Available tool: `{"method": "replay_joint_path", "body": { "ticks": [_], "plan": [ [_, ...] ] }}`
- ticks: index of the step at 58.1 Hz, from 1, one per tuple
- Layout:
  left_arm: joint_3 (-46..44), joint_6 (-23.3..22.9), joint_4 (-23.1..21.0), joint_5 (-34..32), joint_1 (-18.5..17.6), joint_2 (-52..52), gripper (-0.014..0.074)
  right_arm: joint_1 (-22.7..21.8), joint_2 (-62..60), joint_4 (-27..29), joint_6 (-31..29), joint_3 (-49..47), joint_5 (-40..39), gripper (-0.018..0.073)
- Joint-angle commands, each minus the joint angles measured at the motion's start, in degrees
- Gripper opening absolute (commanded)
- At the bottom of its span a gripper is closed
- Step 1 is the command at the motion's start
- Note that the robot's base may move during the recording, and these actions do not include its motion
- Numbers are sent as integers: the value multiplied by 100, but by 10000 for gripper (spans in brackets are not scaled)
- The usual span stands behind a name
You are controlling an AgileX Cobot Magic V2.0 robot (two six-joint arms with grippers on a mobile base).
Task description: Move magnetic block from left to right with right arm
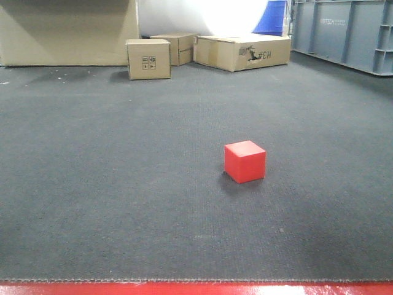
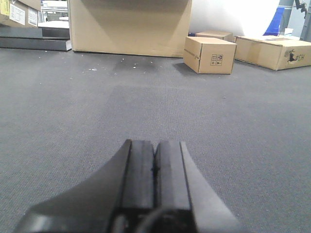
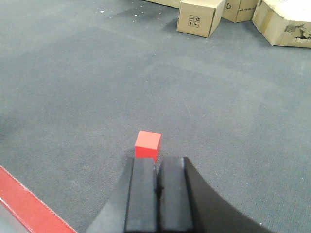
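Note:
The magnetic block is a small red cube resting on the dark grey carpet, a little right of centre in the front view, with no arm near it there. In the right wrist view the block lies just beyond my right gripper, whose two black pads are pressed together with nothing between them. My left gripper is likewise shut and empty, held low over bare carpet with the block out of its view.
Brown cardboard boxes stand at the far end of the carpet, with a big box at back left. A grey plastic crate lines the back right. A red strip borders the near carpet edge.

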Motion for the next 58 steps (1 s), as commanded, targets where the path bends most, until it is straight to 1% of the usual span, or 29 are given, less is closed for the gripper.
{"method": "replay_joint_path", "body": {
  "ticks": [1, 4, 8, 12, 19, 29, 37, 42, 48, 53, 58],
  "plan": [
    [47, -34, -27, -486, -7, -55, -126, 5, 37, 7, -7, -181, -540, 58],
    [47, -34, -27, -486, -7, -55, -126, -42, 37, -15, -7, -181, -564, 58],
    [47, -34, -27, -486, -7, -55, -126, -259, 37, -21, -7, -181, -577, 58],
    [47, -34, -27, -486, -7, -55, -126, -604, 22, -21, -7, -174, -578, 58],
    [47, -34, -27, -486, -7, -55, -126, -1332, -145, -21, -37, -68, -719, 58],
    [47, -34, -27, -486, -7, -55, -126, -2364, -609, -21, -104, 634, -1648, 58],
    [47, -34, -27, -486, -7, -55, -126, -2976, -1082, -21, -104, 1486, -2288, 58],
    [47, -34, -27, -486, -7, -55, -126, -3243, -1292, -21, -104, 1980, -2637, 58],
    [47, -34, -27, -486, -7, -55, -126, -3365, -1501, 6, -104, 2471, -3039, 58],
    [47, -34, -27, -486, -7, -55, -126, -3377, -1760, 302, -104, 2883, -3467, 58],
    [47, -34, -27, -486, -7, -55, -126, -3377, -2070, 432, -104, 2853, -3057, 58]
  ]
}}
